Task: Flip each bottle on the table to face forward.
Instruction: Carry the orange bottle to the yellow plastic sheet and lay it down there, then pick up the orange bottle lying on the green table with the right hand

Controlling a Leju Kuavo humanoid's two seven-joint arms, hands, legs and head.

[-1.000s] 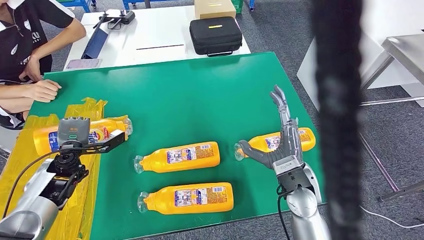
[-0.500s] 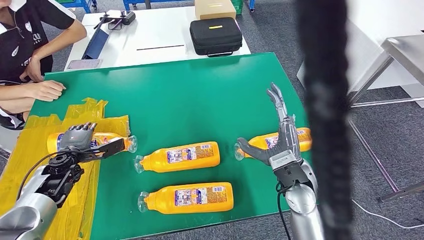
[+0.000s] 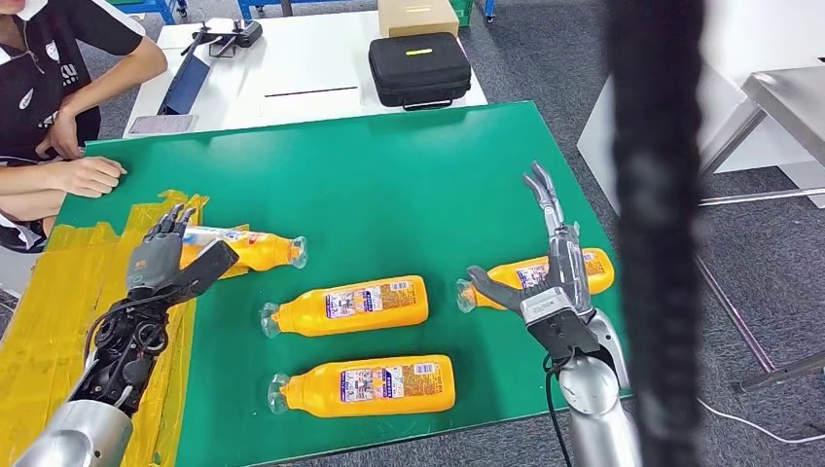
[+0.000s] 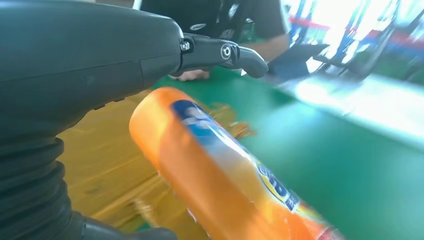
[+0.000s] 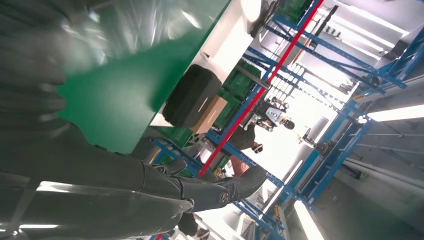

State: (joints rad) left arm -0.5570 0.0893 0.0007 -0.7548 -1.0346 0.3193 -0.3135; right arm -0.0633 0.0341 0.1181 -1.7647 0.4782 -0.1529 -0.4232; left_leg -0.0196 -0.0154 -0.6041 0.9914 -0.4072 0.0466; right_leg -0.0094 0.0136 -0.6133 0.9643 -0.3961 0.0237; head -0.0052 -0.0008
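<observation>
Four orange bottles lie on their sides on the green table (image 3: pixel 389 185). The left bottle (image 3: pixel 248 249) has its cap toward the middle, and its base sits against my left hand (image 3: pixel 161 261). That hand's fingers (image 3: pixel 171 220) are stretched out and its black camera mount shows over the bottle's base. The same bottle (image 4: pixel 225 175) lies in the left wrist view under straight fingers (image 4: pixel 220 50). The middle bottle (image 3: pixel 350 304) and front bottle (image 3: pixel 365 382) lie label up. My right hand (image 3: pixel 545 277) is spread wide above the right bottle (image 3: pixel 595 265), holding nothing.
Yellow sheeting (image 3: pixel 58 302) covers the table's left end. A person (image 3: pixel 58 88) sits at the far left with a hand on the table edge. A black case (image 3: pixel 420 68) and a box (image 3: pixel 418 15) stand on the white table behind. A dark blurred post (image 3: pixel 652 233) crosses the right foreground.
My left hand turned the left bottle and carried it right, then straightened its fingers off it; the cap now lies nearer the middle. The right hand barely moved.
</observation>
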